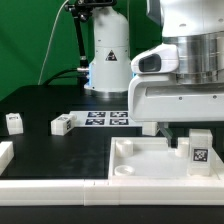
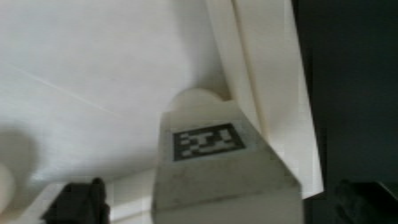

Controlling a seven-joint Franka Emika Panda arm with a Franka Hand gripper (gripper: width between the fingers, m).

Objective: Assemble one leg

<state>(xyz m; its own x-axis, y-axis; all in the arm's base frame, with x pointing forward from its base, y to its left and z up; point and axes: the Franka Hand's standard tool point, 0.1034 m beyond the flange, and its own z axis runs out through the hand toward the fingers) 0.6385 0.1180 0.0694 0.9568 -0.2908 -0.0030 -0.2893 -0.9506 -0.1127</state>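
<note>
A leg, a chunky white block with a square marker tag facing the camera, stands in the near right part of the large white tray-like piece. In the wrist view the leg lies between my two dark fingertips, next to the tray's raised rim. My gripper hangs right over this leg. It shows in the wrist view with jaws wide apart, one on each side of the leg, with a gap on both sides. Its fingers do not touch the leg.
Two more legs lie on the black table at the exterior view's left. The marker board lies behind the tray. Another white piece sits at the left edge. A white robot base stands at the back.
</note>
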